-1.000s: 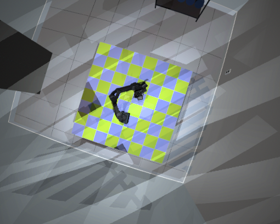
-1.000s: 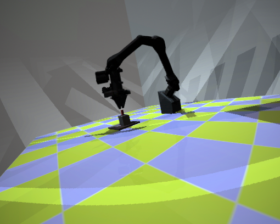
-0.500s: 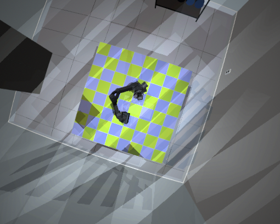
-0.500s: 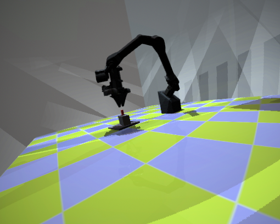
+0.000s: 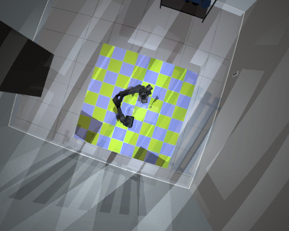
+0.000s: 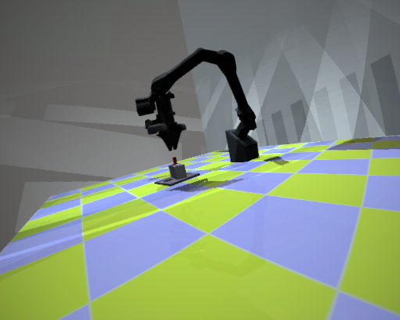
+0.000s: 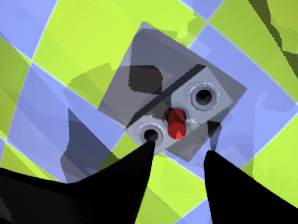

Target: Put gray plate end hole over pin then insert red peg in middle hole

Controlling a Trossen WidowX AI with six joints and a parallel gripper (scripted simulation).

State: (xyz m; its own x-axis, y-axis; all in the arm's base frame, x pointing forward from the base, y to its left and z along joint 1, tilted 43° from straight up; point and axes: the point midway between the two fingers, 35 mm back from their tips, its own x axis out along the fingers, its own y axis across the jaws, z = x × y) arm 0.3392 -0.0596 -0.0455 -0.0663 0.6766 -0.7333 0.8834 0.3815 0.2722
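The gray plate [image 7: 192,120] [image 6: 177,172] looks like a light block on the darker, flat base [image 7: 175,47] [image 6: 163,182]. Two ringed end holes of the plate show in the wrist view. The pin cannot be made out. The red peg [image 7: 176,125] [image 6: 174,160] stands in the plate's middle hole, with a short upper part sticking out. How deep it sits is hidden. My gripper [image 7: 179,152] [image 6: 172,149] is open, with nothing between its fingertips. It hangs a little above the peg, apart from it. In the top view the arm hides the plate and peg.
A checkered yellow-green and lavender mat [image 5: 168,162] [image 6: 206,274] lies under everything. The arm's own base [image 5: 128,122] [image 6: 242,147] stands on it, off to one side of the plate. A dark rack [image 5: 183,11] stands beyond the mat. Shadows cross the mat.
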